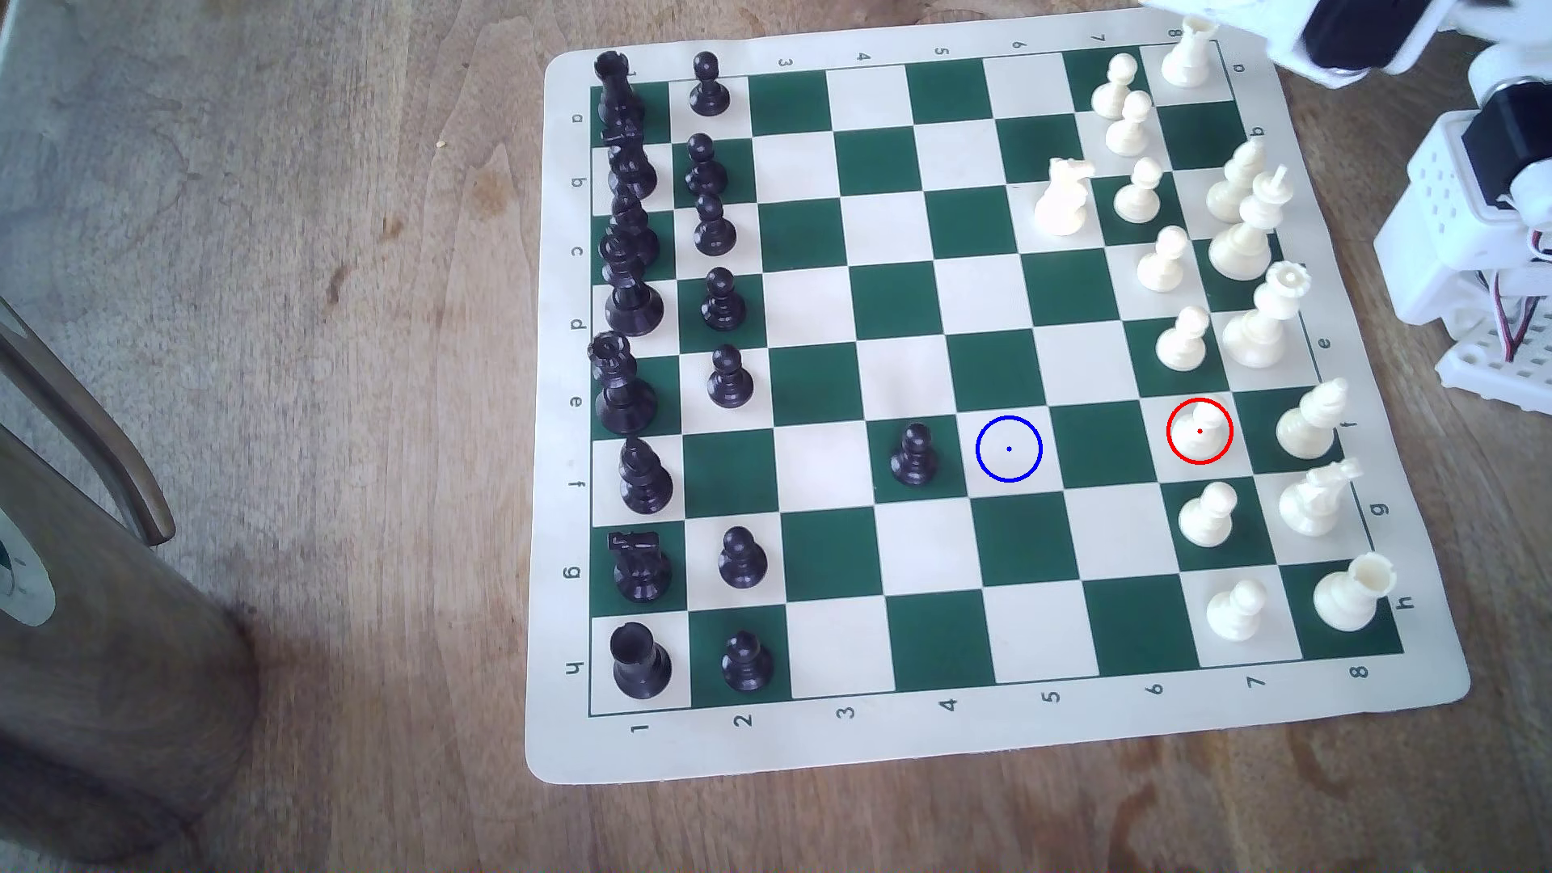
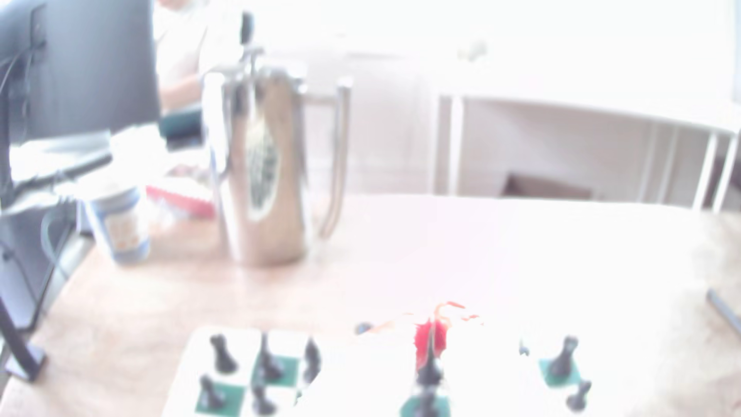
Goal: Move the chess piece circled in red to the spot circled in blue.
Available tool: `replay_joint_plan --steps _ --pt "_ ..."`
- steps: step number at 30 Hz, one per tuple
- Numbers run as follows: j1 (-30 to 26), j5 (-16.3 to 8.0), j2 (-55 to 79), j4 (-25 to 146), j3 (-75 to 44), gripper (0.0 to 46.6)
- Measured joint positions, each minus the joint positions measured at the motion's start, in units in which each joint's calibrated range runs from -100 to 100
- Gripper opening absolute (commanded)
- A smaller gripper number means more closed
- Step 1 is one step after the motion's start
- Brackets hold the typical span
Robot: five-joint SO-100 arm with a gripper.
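The cream-white pawn ringed in red (image 1: 1199, 424) stands on a light square in row f, column 7, among the other white pawns. The blue-ringed spot (image 1: 1009, 449) is a bare light square two columns toward the exterior view's left. A black pawn (image 1: 914, 453) stands right beside that spot. My arm (image 1: 1360, 38) sits at the top right corner, high and far from the ringed pawn, and the frame edge cuts off its fingers. The wrist view is glare-washed, so the jaws cannot be made out against the white; a red patch (image 2: 431, 341) shows low in the middle.
Black pieces (image 1: 626, 277) line the board's left columns and white pieces (image 1: 1243, 235) the right. A white knight (image 1: 1062, 197) stands forward at column 6. A metal pitcher (image 1: 84, 588) (image 2: 272, 168) rises off the board, with a paper cup (image 2: 120, 224) near it. The arm's base (image 1: 1478, 252) borders the right edge.
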Motion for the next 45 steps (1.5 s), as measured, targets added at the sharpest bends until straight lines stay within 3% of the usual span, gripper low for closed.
replay_joint_plan --steps 3,6,11,18,24,32,45 --pt "-3.2 -2.4 12.4 20.9 -17.4 2.2" --pt "-4.4 -5.0 22.4 35.0 -23.2 7.5" --pt "-9.5 -8.1 32.8 44.1 -23.6 7.7" --pt "-17.5 -12.3 41.6 46.0 -21.1 12.8" --pt "-18.7 -15.8 46.9 38.6 -14.6 13.8" --pt "-18.7 -16.4 47.1 28.4 -6.2 13.9" --pt "-18.7 -16.0 47.8 25.2 -4.8 14.6"
